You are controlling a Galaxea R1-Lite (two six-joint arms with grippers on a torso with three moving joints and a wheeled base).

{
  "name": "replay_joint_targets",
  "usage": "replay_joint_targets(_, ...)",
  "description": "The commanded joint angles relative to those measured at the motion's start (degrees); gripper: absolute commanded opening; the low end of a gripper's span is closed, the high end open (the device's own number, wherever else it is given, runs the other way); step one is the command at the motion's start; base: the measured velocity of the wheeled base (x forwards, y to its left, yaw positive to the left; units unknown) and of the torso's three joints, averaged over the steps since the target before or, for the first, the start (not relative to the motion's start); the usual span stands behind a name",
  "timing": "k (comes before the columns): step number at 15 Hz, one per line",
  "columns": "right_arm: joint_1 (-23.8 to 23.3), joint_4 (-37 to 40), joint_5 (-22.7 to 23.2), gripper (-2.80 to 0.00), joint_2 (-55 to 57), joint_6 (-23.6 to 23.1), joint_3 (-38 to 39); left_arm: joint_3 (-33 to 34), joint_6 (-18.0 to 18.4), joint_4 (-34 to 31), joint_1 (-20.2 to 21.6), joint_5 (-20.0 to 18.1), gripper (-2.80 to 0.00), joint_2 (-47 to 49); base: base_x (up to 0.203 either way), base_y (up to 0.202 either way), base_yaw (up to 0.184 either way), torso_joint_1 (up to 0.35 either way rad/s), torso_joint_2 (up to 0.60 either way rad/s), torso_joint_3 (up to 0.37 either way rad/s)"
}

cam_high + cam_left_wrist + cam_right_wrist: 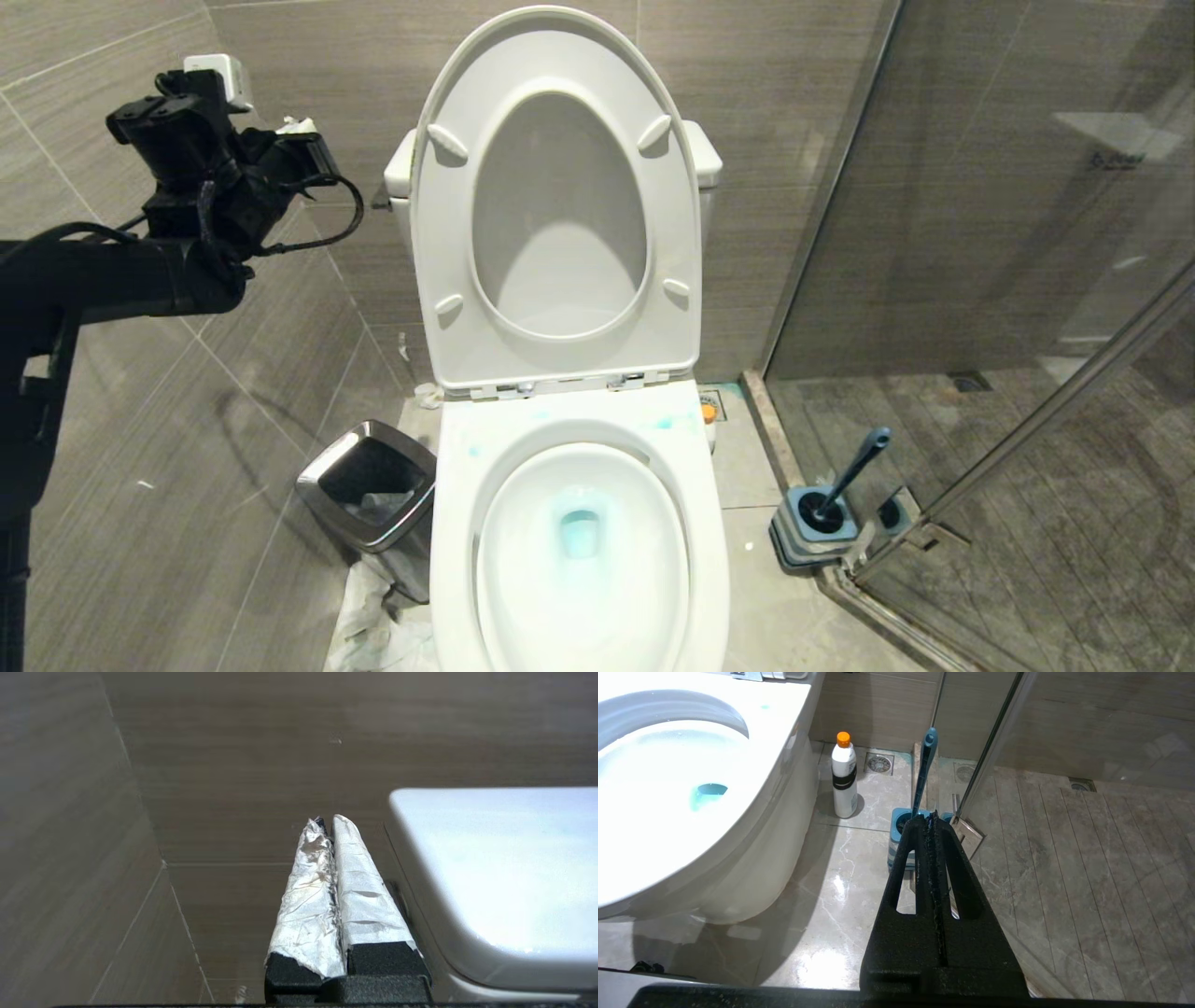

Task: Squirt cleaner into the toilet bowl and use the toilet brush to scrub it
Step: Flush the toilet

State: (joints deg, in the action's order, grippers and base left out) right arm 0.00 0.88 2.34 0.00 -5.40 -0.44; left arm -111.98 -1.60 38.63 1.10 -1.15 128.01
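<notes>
Head view: the left pincer (303,140) is raised at ten o'clock beside the tank, pressed together and empty. Blue cleaner (580,532) pools in the bowl (448,523); the brush (845,485) stands in its holder (794,537) at four o'clock. The right pincer (930,821) hangs pressed together above the floor (822,868), facing the brush.

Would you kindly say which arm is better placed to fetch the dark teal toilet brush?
Right: the right gripper, shut and empty, points at the teal toilet brush in its holder; the left gripper is raised beside the tank.

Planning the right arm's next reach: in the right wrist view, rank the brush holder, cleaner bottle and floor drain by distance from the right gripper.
From the right gripper, shut:
1. Brush holder, just beyond the fingertips.
2. Cleaner bottle, beside the toilet bowl.
3. Floor drain, behind the bottle, near the wall.
</notes>
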Motion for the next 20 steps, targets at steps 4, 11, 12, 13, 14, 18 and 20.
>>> replay_joint_targets(4,0.0,0.0,0.03,-2.8,0.09,-0.05,0.0,0.01,-0.51,0.22,-2.42,-0.26,-2.8,1.5,0.0,0.0,0.0,0.0,0.0,0.0)
replay_joint_targets(11,0.0,0.0,0.03,-2.8,0.09,-0.05,0.0,0.05,-0.83,-0.05,-4.76,-0.26,-2.8,2.25,0.0,0.0,0.0,0.0,0.0,0.0)
replay_joint_targets(12,0.0,0.0,0.03,-2.8,0.09,-0.05,0.0,0.03,-0.7,-0.05,-4.95,-0.21,-2.8,2.77,0.0,0.0,0.0,0.0,0.0,0.0)
replay_joint_targets(13,0.0,0.0,0.03,-2.8,0.09,-0.05,0.0,0.03,-0.6,-0.06,-5.06,-0.17,-2.8,3.02,0.0,0.0,0.0,0.0,0.0,0.0)
replay_joint_targets(14,-0.01,0.0,0.03,-2.8,0.09,-0.05,0.0,0.06,-0.53,-0.19,-5.06,-0.17,-2.8,3.21,0.0,0.0,0.0,0.0,0.0,0.0)
replay_joint_targets(18,0.0,0.0,0.03,-2.8,0.09,-0.05,0.0,0.01,-0.25,-0.31,-4.81,0.32,-2.8,4.77,0.0,0.0,0.0,0.0,0.0,0.0)
replay_joint_targets(20,0.0,0.0,0.03,-2.8,0.09,-0.05,0.0,0.01,0.03,-0.38,-4.4,0.53,-2.8,5.48,0.0,0.0,0.0,0.0,0.0,0.0)
